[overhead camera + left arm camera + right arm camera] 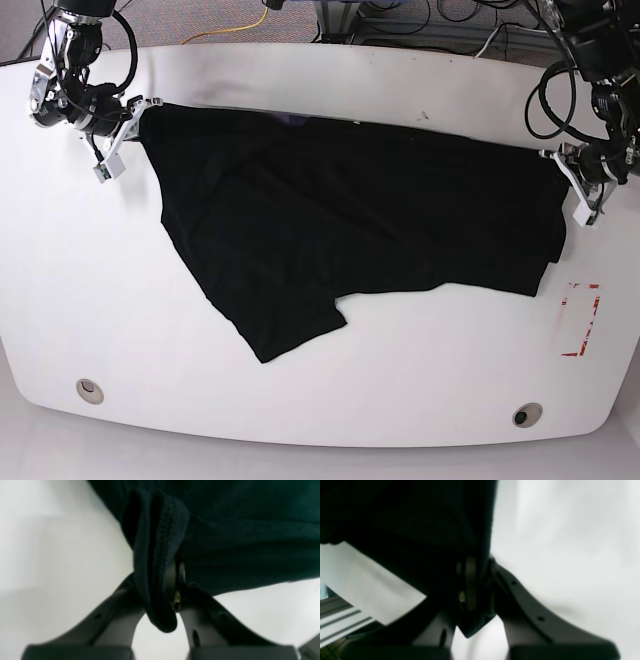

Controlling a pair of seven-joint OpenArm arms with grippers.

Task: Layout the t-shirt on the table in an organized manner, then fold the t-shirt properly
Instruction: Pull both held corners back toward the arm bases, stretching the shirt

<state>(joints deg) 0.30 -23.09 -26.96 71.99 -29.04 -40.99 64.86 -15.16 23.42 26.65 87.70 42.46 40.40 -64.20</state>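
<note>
The black t-shirt (340, 210) lies stretched across the white table (320, 400), with one sleeve pointing toward the front (285, 330). At the shirt's right end in the base view, my left gripper (562, 168) is shut on the fabric. The left wrist view shows its fingers (172, 572) pinching a folded, stitched hem of the t-shirt (160, 555) well above the table (50, 555). My right gripper (132, 118) holds the shirt's far left corner. Up close, the right gripper (480, 572) is shut on an edge of the t-shirt (420, 530) over the table (557, 542).
Red tape corner marks (582, 320) sit at the front right. Two grommet holes (89, 390) (527, 414) lie near the front edge. Cables, one yellow (240, 25), run behind the table. An aluminium rail (335, 620) shows past the table's edge.
</note>
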